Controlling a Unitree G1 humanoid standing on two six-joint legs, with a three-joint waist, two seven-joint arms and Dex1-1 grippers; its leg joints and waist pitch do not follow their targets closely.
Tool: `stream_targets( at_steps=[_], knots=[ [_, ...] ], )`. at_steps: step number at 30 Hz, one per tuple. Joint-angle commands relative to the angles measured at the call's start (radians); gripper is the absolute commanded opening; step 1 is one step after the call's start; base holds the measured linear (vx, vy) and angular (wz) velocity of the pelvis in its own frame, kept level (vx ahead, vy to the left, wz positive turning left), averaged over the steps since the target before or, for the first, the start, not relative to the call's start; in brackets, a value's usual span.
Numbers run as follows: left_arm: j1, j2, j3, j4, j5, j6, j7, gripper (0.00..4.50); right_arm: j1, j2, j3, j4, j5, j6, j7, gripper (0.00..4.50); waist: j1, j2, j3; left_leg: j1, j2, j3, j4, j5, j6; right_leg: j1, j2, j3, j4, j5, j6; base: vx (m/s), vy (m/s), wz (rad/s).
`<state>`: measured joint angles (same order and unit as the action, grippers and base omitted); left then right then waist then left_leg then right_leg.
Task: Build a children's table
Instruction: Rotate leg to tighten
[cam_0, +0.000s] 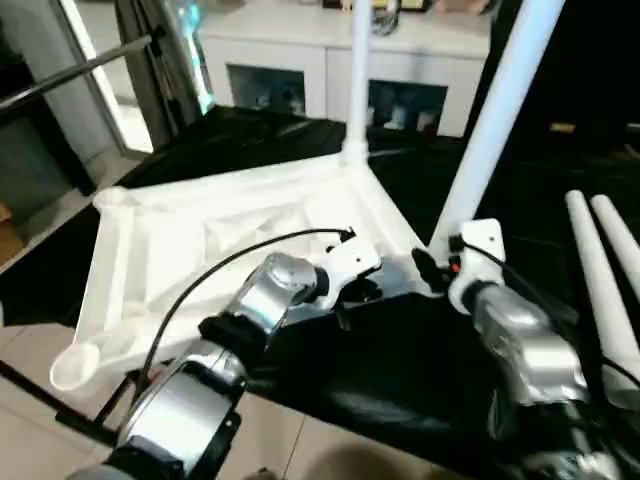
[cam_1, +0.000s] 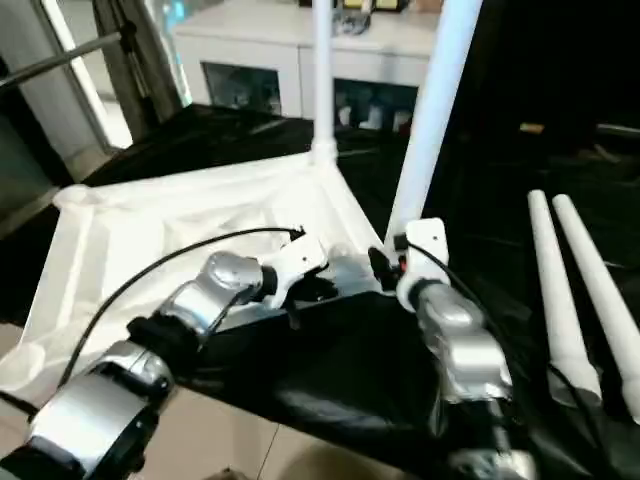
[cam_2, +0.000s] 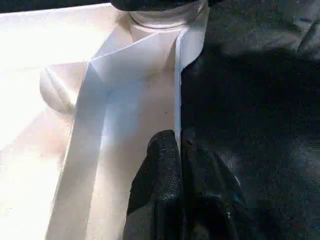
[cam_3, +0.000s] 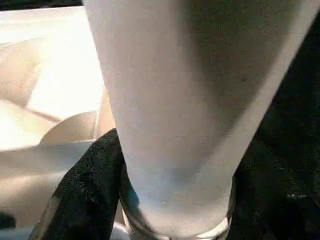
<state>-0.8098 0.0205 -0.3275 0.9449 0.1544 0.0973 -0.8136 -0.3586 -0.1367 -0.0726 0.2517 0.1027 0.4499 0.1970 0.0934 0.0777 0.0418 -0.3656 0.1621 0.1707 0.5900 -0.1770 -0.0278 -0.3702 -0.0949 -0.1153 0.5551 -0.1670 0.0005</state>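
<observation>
The silver forearms reach forward over the black-draped counter (cam_0: 400, 360). The left end effector (cam_2: 180, 150) is pinched onto the rim of the upside-down table top (cam_0: 200, 240). The right end effector (cam_0: 437, 268) grips a leg (cam_0: 495, 120) leaning up from the near corner socket. Two loose legs (cam_0: 610, 280) lie right, pointing away; another leg (cam_0: 358, 70) stands upright at the far corner.

1. The white plastic rectangular table top (cam_0: 230, 235) is plain, its ribs white too.
2. Four long tapered tube legs (cam_0: 500, 110) are white.
3. The draped cloth (cam_0: 400, 360) beneath is black.
4. At 12 o'clock, the glass-door cabinet (cam_0: 320, 60) is white.
5. Forearms (cam_0: 520, 350) are silver.
</observation>
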Motion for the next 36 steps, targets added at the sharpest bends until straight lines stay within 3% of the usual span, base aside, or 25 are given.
stream_targets(
  at_steps=[1,2,3,4,5,6,8,10,11,13,18,21,22,27,32,36],
  knots=[
    [-0.060,-0.067,0.009,-0.010,-0.004,-0.014,0.067,0.00,-0.006,0.089,0.062,0.051,0.052,0.032,0.042,3.25,-0.023,-0.003,-0.036,0.052,0.060,-0.049,-0.083,-0.603,-0.029,0.006,-0.069,0.010,-0.125,-0.649,-0.022,0.000,0.000,0.00],
    [-0.060,-0.069,0.009,-0.010,-0.005,-0.014,0.066,0.00,-0.007,0.090,0.062,0.052,0.053,0.032,0.043,3.39,-0.025,0.002,-0.038,0.050,0.066,-0.053,-0.089,-0.625,-0.033,0.013,-0.069,0.008,-0.120,-0.615,-0.025,0.000,0.000,0.00],
    [-0.062,-0.073,0.009,-0.011,-0.006,-0.015,0.062,0.00,-0.011,0.091,0.062,0.053,0.056,0.033,0.047,3.41,-0.030,-0.002,-0.037,0.031,0.073,-0.061,-0.109,-0.653,-0.045,0.028,-0.075,0.018,-0.103,-0.551,-0.037,0.000,0.000,0.00],
    [-0.062,-0.076,0.006,-0.012,-0.008,-0.021,0.047,0.00,-0.017,0.090,0.057,0.054,0.060,0.036,0.055,3.47,-0.031,-0.004,-0.039,0.034,0.070,-0.059,-0.106,-0.648,-0.048,0.025,-0.079,0.022,-0.103,-0.555,-0.042,0.000,0.000,0.00],
    [-0.063,-0.077,0.006,-0.011,-0.007,-0.024,0.045,0.00,-0.019,0.090,0.055,0.055,0.059,0.036,0.056,3.60,-0.029,-0.008,-0.039,0.042,0.062,-0.053,-0.097,-0.624,-0.048,0.013,-0.089,0.028,-0.110,-0.581,-0.056,0.000,0.000,0.00],
    [-0.067,-0.079,0.005,-0.004,-0.006,-0.029,0.044,0.00,-0.025,0.094,0.050,0.062,0.056,0.034,0.051,3.74,-0.029,-0.011,-0.039,0.041,0.058,-0.051,-0.094,-0.605,-0.044,0.011,-0.090,0.029,-0.113,-0.593,-0.059,0.000,0.000,0.00],
    [-0.063,-0.074,0.003,-0.003,-0.008,-0.040,0.028,0.00,-0.035,0.080,0.050,0.073,0.036,0.025,0.038,3.89,-0.028,-0.012,-0.041,0.031,0.058,-0.050,-0.094,-0.551,-0.028,0.019,-0.093,0.031,-0.109,-0.590,-0.062,0.000,0.000,0.00],
    [-0.055,-0.062,0.000,-0.005,-0.010,-0.059,0.000,0.00,-0.037,0.055,0.062,0.070,0.019,0.012,0.060,3.89,-0.023,-0.010,-0.049,0.019,0.063,-0.049,-0.099,-0.489,-0.017,0.023,-0.094,0.040,-0.099,-0.512,-0.083,0.000,0.000,0.00],
    [-0.052,-0.058,-0.002,-0.007,-0.009,-0.066,-0.008,0.00,-0.035,0.046,0.065,0.064,0.018,0.012,0.073,3.89,-0.023,-0.010,-0.049,0.019,0.063,-0.049,-0.099,-0.489,-0.017,0.023,-0.094,0.040,-0.099,-0.512,-0.083,0.000,0.000,0.00],
    [-0.026,-0.027,-0.009,-0.033,-0.015,-0.080,-0.064,0.00,-0.016,-0.011,0.078,0.011,0.031,0.026,0.154,3.89,-0.014,-0.014,-0.054,0.011,0.067,-0.040,-0.098,-0.419,0.004,0.028,-0.092,0.049,-0.082,-0.379,-0.130,0.000,0.000,0.00],
    [0.009,0.015,-0.019,-0.074,-0.023,-0.108,-0.135,0.00,0.015,-0.092,0.098,-0.053,0.041,0.041,0.255,3.89,0.005,-0.023,-0.057,0.004,0.069,-0.027,-0.087,-0.311,0.047,0.032,-0.097,0.058,-0.067,-0.300,-0.174,0.000,0.000,0.00],
    [0.047,0.067,-0.030,-0.126,-0.033,-0.136,-0.223,0.00,0.063,-0.203,0.119,-0.129,0.057,0.046,0.390,3.89,0.015,-0.034,-0.064,-0.004,0.066,-0.020,-0.076,-0.227,0.078,0.034,-0.095,0.060,-0.053,-0.249,-0.190,0.000,0.000,0.00],
    [0.050,0.072,-0.032,-0.131,-0.034,-0.140,-0.231,0.00,0.068,-0.215,0.121,-0.136,0.060,0.047,0.405,3.89,0.025,-0.033,-0.067,-0.009,0.067,-0.021,-0.070,-0.182,0.098,0.037,-0.095,0.061,-0.043,-0.202,-0.193,0.000,0.000,0.00],
    [0.065,0.112,-0.040,-0.160,-0.032,-0.162,-0.284,0.00,0.112,-0.306,0.122,-0.201,0.089,0.050,0.524,3.89,0.036,-0.028,-0.075,-0.014,0.074,-0.021,-0.059,-0.098,0.138,0.032,-0.086,0.054,-0.021,-0.090,-0.222,0.000,0.000,0.00],
    [0.088,0.155,-0.045,-0.217,-0.052,-0.171,-0.365,0.00,0.153,-0.379,0.123,-0.269,0.121,0.026,0.627,3.89,0.046,-0.026,-0.072,-0.013,0.078,-0.018,-0.058,-0.135,0.139,0.026,-0.088,0.055,-0.022,-0.122,-0.228,0.000,0.000,0.00],
    [0.097,0.166,-0.042,-0.237,-0.064,-0.169,-0.396,0.00,0.162,-0.390,0.119,-0.279,0.131,0.016,0.652,3.89,0.051,-0.028,-0.068,-0.010,0.077,-0.017,-0.062,-0.173,0.109,0.024,-0.089,0.056,-0.031,-0.193,-0.214,0.000,0.000,0.00]
  ],
)
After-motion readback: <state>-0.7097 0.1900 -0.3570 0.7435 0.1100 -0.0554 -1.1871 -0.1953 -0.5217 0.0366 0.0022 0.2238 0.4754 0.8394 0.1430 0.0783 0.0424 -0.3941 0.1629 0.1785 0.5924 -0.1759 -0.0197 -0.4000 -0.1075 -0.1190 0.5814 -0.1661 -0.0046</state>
